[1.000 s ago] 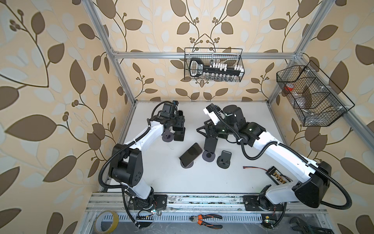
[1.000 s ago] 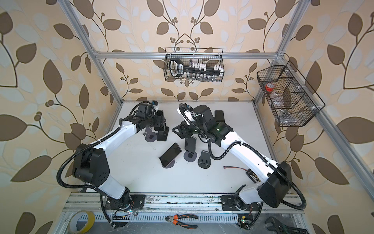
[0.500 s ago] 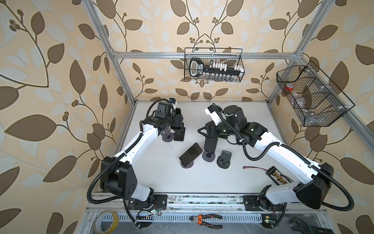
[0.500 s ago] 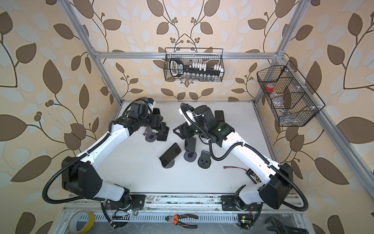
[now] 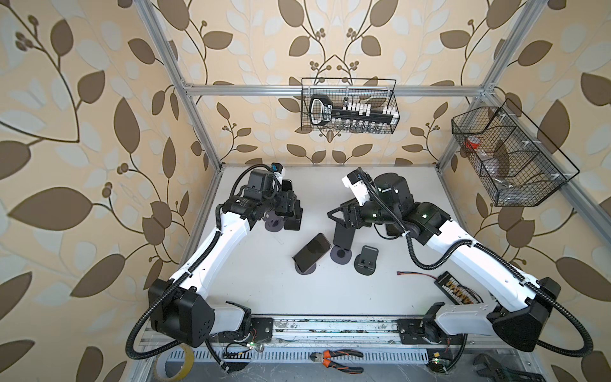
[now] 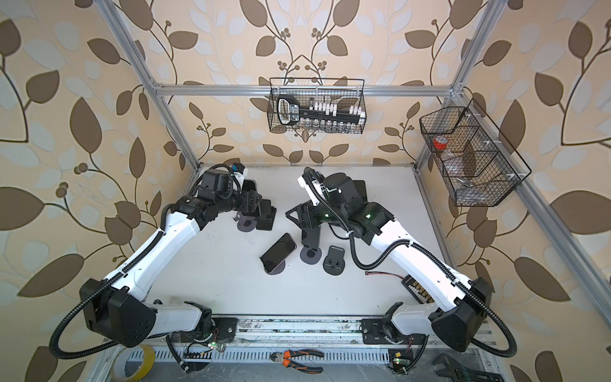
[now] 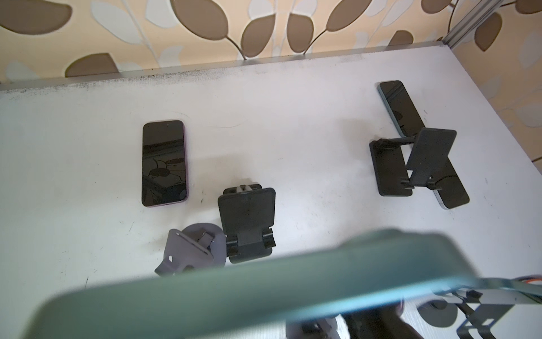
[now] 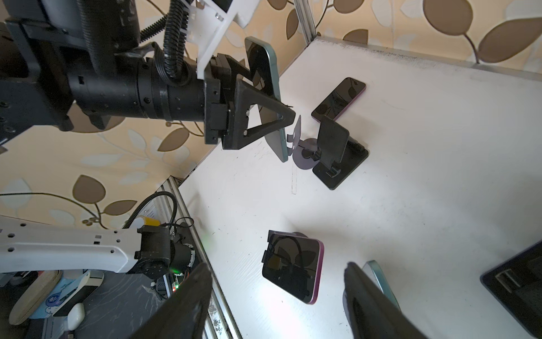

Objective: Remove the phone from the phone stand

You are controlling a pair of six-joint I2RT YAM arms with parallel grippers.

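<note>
A green-backed smartphone (image 8: 275, 142) is clamped between the black triangular fingers of the left gripper (image 8: 272, 94), near the far left corner of the white table surface (image 5: 264, 297). The phone is held off the cradle of a grey metal stand with a round base (image 8: 305, 149), just beside its tilted plate. Whether its lower end touches the stand's lip cannot be told. A black folding plastic stand (image 8: 337, 152) is set right against the grey one. A dark-screened phone with a purple edge (image 8: 340, 98) is laid flat just past both, toward the far edge. The right gripper (image 8: 277, 265) is seen with its 2 fingers spread apart and nothing gripped between them. In both top views it is placed over the middle of the surface, above a dark phone propped on a round-based stand (image 5: 344, 233). The teal edge of that phone is seen just beside 1 finger in the right wrist view, and contact there cannot be judged. A second purple-edged phone on a round-based stand (image 5: 312, 249) is propped to the left of it, and a small black stand with a 2-pronged lip (image 5: 367, 261) is set to its right, both nearer the front edge.
</note>
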